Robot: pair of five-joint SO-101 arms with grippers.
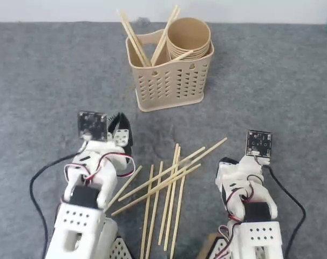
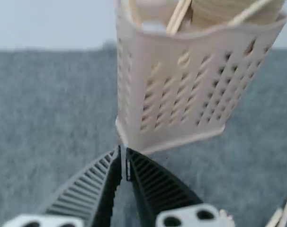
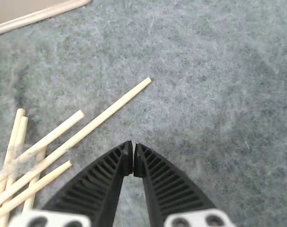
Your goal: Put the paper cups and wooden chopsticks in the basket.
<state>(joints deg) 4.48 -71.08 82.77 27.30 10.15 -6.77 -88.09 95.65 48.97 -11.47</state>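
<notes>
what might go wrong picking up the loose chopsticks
1. The loose chopsticks lie crossed over each other, so lifting one may drag or scatter the others.
2. The left gripper sits close to the basket; a bump might tip it, and the standing chopsticks inside lean out over the rim.
</notes>
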